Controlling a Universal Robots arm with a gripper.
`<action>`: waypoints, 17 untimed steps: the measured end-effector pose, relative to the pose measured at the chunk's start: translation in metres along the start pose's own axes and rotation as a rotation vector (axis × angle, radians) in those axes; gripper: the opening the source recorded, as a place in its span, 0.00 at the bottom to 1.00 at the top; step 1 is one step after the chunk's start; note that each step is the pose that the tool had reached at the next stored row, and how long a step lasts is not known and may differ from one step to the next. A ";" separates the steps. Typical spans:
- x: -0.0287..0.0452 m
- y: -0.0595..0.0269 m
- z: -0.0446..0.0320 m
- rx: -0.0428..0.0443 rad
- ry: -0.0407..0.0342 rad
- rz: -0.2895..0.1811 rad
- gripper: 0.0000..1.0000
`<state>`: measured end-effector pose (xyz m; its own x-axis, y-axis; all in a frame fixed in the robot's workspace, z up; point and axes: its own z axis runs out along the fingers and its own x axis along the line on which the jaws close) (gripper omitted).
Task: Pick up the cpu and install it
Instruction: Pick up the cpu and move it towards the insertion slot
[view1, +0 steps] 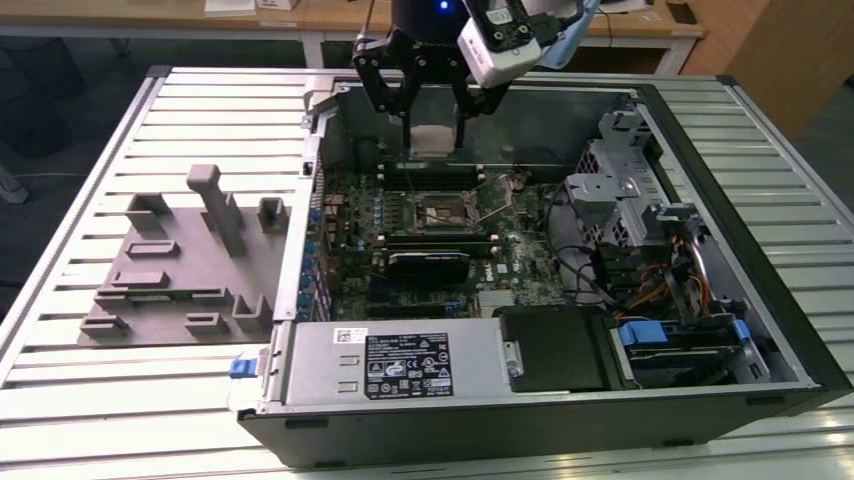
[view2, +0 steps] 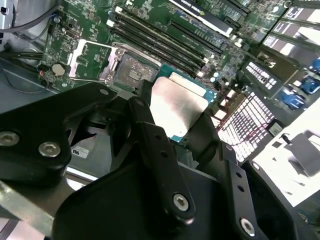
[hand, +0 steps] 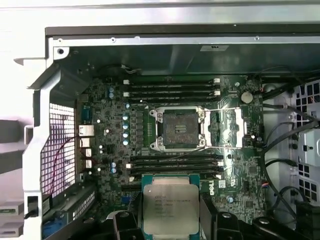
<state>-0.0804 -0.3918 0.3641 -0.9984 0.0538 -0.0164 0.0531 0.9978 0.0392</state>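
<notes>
My gripper (view1: 433, 132) hangs over the back of the open computer case (view1: 667, 110), shut on the cpu (view1: 434, 142), a flat square chip with a silvery top plate. In the first wrist view the cpu (hand: 170, 207) sits between the two black fingers (hand: 208, 212), apart from and short of the empty socket (hand: 179, 129), whose load plate (hand: 231, 127) is swung open beside it. The second wrist view shows the cpu (view2: 177, 106) clamped at its edges, with the socket (view2: 131, 71) on the motherboard beyond it. In the exterior view the socket (view1: 445, 212) lies below and nearer than the gripper.
Memory slots (hand: 172, 89) run along both sides of the socket. A black block (view1: 424, 265) sits on the board nearer the power supply (view1: 400, 365). Drive cages and cables (view1: 641, 260) crowd the exterior view's right. A grey tray with blocks (view1: 187, 270) lies outside the case at that view's left.
</notes>
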 end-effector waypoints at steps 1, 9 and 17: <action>-0.0003 0.0012 0.0013 0.0001 0.0000 0.000 0.54; -0.0008 0.0116 0.0127 0.0000 0.0000 0.000 0.54; -0.0012 0.0212 0.0233 -0.0001 -0.0001 0.000 0.54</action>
<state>-0.0776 -0.3698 0.3417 -0.9984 0.0537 -0.0165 0.0530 0.9978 0.0393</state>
